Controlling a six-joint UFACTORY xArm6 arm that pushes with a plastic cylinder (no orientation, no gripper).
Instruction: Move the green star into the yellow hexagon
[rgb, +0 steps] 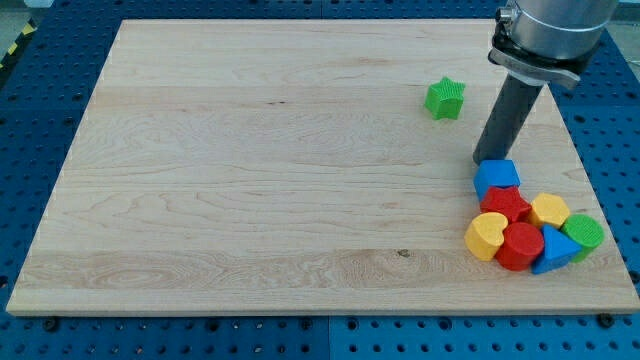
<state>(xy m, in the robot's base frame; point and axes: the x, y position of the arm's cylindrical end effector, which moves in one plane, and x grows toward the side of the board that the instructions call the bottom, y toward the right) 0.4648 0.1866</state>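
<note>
Blue perforated bench surrounds a pale wooden board (250, 170), and nearly all the blocks sit crowded in the board's corner at the view's bottom right. My tool is a plain dark rod with nothing that opens or closes, and it carries nothing; my tip (483, 160) rests on the wood at the top edge of the blue pentagon-like block (497, 177), touching it or very nearly so.

Below that blue block lies the cluster: a red block (505, 203) whose shape I cannot read for sure, a red cylinder (521, 245), a yellow heart block (486, 237), a blue triangular block (553, 250), a green round block (584, 232), and the yellow hexagon block (549, 210), which is wedged among them toward the view's right.

The green star block (445, 98) stands alone, apart from everything, up and to the view's left of my tip. That is the relation that matters: the star lies between no blocks and the hexagon is down and to the right of it, with my rod and the blue block roughly on the line between them. As I judge it, I am on the wrong side of the star. I would need to circle round to its upper left, then push diagonally toward the view's bottom right, and the blue block will likely be in the way.
</note>
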